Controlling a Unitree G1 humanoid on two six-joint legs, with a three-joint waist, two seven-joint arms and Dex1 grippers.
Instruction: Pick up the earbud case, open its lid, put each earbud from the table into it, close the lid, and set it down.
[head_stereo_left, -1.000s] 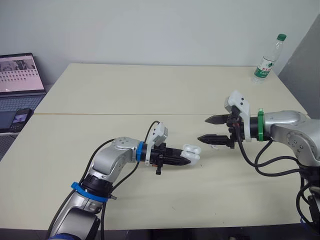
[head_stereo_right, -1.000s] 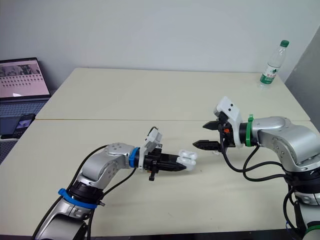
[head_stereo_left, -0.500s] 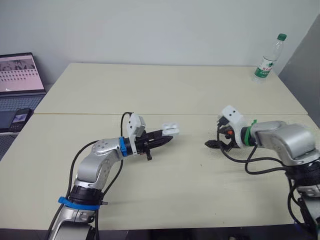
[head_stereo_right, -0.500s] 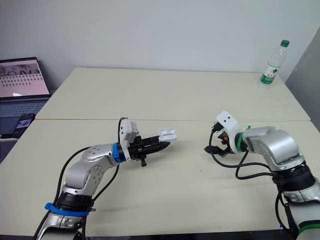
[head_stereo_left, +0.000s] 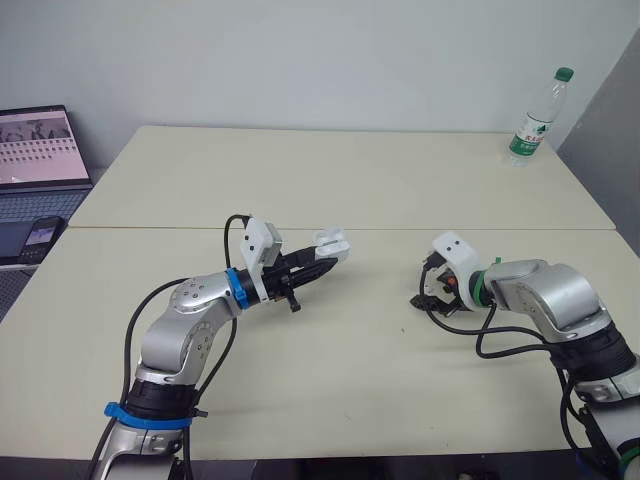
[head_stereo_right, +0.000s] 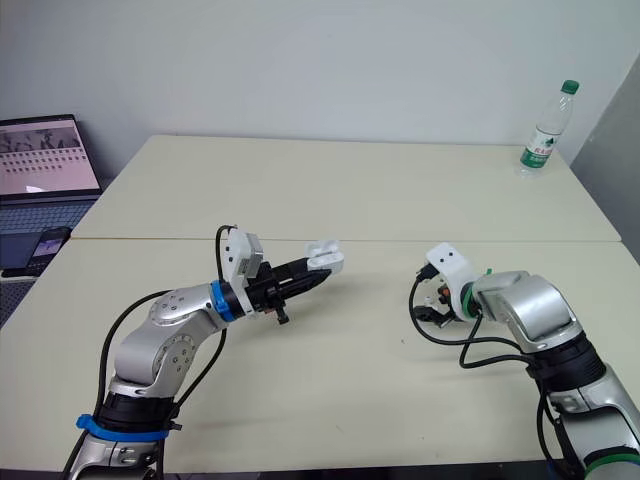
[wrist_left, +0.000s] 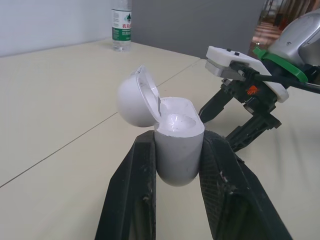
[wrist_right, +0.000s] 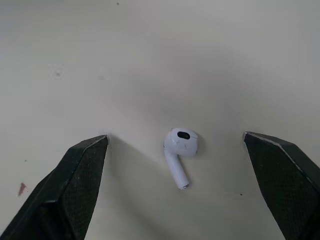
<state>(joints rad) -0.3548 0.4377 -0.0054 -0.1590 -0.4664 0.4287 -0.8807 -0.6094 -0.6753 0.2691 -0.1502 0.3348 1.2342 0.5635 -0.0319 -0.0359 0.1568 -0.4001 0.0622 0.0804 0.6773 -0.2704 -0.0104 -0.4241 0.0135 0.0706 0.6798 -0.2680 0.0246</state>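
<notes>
Pale bench (head_stereo_left: 350, 180): left tool (head_stereo_left: 322, 264) clamped on open-lidded case (wrist_left: 177, 150), now drawn back; right tool (head_stereo_left: 424, 298) dropped low, spread wide astride earbud (wrist_right: 179, 150), ready to pinch.

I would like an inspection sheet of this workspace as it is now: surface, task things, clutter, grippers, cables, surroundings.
Surface: pale table with a seam across it.
Job's things: earbud case, lid open, held above the table; one earbud lying on the table.
Clutter: water bottle at the far right corner.
Grippers: left gripper shut on the earbud case; right gripper open, its fingers either side of the earbud, not touching it.
Cables: black cables loop at both wrists.
Surroundings: laptop and phone beside the table's left; plain wall behind.
</notes>
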